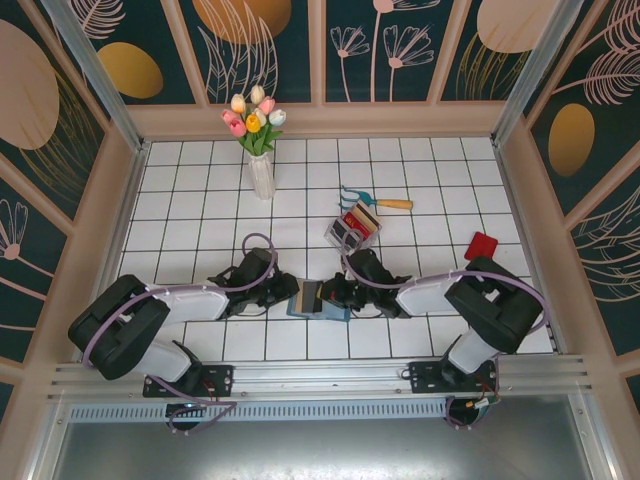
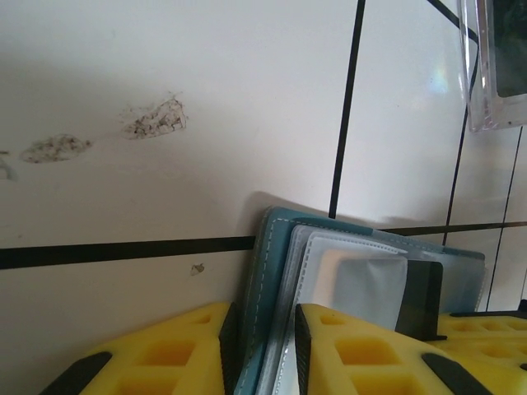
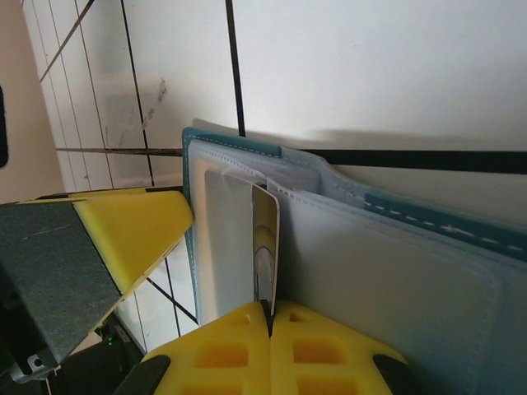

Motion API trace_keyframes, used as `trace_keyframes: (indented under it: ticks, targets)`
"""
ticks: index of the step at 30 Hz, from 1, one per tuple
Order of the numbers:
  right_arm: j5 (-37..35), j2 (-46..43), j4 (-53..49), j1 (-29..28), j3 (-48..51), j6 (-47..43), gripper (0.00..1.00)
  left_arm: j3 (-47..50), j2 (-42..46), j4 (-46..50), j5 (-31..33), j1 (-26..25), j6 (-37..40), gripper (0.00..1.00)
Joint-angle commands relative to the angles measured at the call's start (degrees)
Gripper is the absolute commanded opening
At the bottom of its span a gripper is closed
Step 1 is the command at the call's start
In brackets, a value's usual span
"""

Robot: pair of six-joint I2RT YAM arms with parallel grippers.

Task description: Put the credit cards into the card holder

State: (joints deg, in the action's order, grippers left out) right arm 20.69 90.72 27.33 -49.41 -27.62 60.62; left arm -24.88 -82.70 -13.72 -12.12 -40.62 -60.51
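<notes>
The teal card holder (image 1: 318, 300) lies open on the tiles between my two grippers. My left gripper (image 2: 262, 317) is partly open around the holder's teal cover and an inner leaf (image 2: 362, 271), at its edge. My right gripper (image 3: 270, 309) is shut on a thin grey credit card (image 3: 265, 247), held edge-on. The card's far end rests against the grey-blue pocket of the card holder (image 3: 395, 271). In the left wrist view this card shows as a dark strip (image 2: 424, 296) at the holder's right side. A red credit card (image 1: 481, 245) lies on the tiles at the right.
A small clear tray (image 1: 353, 227) with red and yellow contents stands just behind the grippers. A toy rake (image 1: 375, 200) lies beyond it, and a white vase of tulips (image 1: 260, 170) stands at the back left. Wooden walls border the tiled floor.
</notes>
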Motion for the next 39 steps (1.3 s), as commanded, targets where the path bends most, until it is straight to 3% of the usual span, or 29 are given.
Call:
trace_keyframes:
  ticks: [1, 6, 11, 15, 25, 33, 39]
  targets:
    - [0.14, 2.16, 1.87, -1.17, -2.62, 1.40, 0.07, 1.58, 0.38, 0.20, -2.21, -1.07, -1.69, 0.28]
    - [0.65, 1.96, -1.50, -1.48, -4.36, -0.44, 0.10, 2.12, 1.30, 0.28, -1.61, -1.08, -2.07, 0.27]
    - [-4.10, -2.90, -10.97, -1.50, -4.53, -3.33, 0.21, 2.21, 1.64, 1.10, -0.84, -1.05, -1.89, 0.27]
    - [-5.85, -5.50, -16.71, -1.28, -4.65, -5.97, 0.23, 2.21, 1.08, 1.08, -0.80, -1.07, -1.63, 0.27]
    - [-0.91, -0.47, -12.33, -1.39, -7.25, -6.66, 0.09, 1.51, -0.10, 0.45, -1.77, -1.05, -1.19, 0.27]
    - [1.70, 2.61, -11.10, -1.67, -10.77, -7.04, 0.09, 1.57, -0.11, 0.21, -1.87, -1.12, -1.37, 0.27]
    - [-4.80, -2.03, -20.16, -1.66, -11.04, -10.08, 0.10, 1.89, 1.00, 1.21, -0.16, -1.05, -1.62, 0.26]
